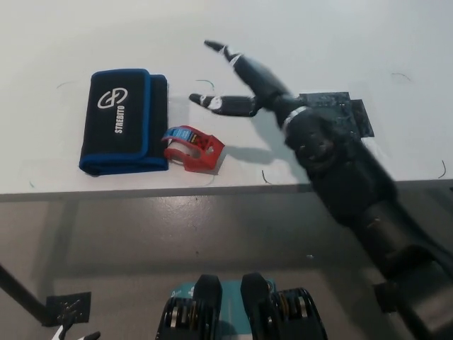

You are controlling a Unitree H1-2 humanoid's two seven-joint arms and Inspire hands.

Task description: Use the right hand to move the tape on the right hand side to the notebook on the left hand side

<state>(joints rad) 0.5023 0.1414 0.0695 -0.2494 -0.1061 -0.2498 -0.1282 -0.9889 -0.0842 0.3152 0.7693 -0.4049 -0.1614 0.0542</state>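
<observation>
A red tape dispenser [192, 148] with a blue roll lies on the white table [318, 35], touching the right edge of the black, blue-trimmed notebook [122, 121]. It rests on the table, not on the notebook. My black right hand [237, 81] is raised above and behind the tape, open, fingers spread, holding nothing. Only a white sliver of my left hand [81, 336] shows at the bottom left edge; its state is unreadable.
A dark grey square patch [338, 117] is on the table to the right, partly covered by my right forearm. Small pen marks dot the tabletop. The table's front edge runs just below the tape.
</observation>
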